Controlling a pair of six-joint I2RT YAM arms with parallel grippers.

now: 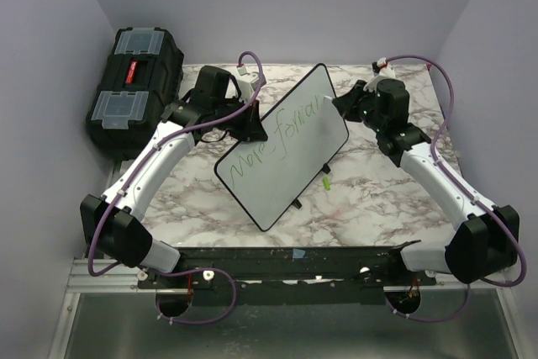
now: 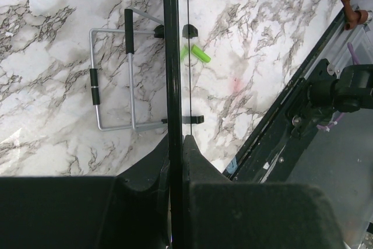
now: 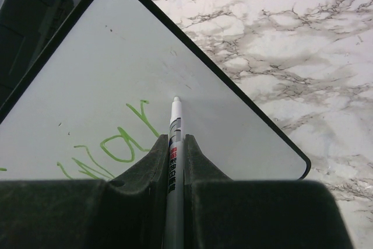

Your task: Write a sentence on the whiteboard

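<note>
The whiteboard (image 1: 286,145) stands tilted over the middle of the marble table, white face up. My left gripper (image 1: 252,128) is shut on its left rim, and the left wrist view shows that rim edge-on (image 2: 170,56) between the jaws of the left gripper (image 2: 175,144). The sentence (image 1: 277,145), in green handwriting, runs diagonally across the face. My right gripper (image 3: 175,141) is shut on a white marker (image 3: 173,155), whose tip rests on the board (image 3: 116,68) just right of the last green letters (image 3: 119,144). From above, the right gripper (image 1: 343,107) sits at the board's upper right edge.
A black toolbox (image 1: 134,86) with clear lid compartments stands at the back left. A green marker cap (image 1: 325,182) lies on the table right of the board. A folded wire stand (image 2: 113,80) lies under the board. Purple walls close in the table.
</note>
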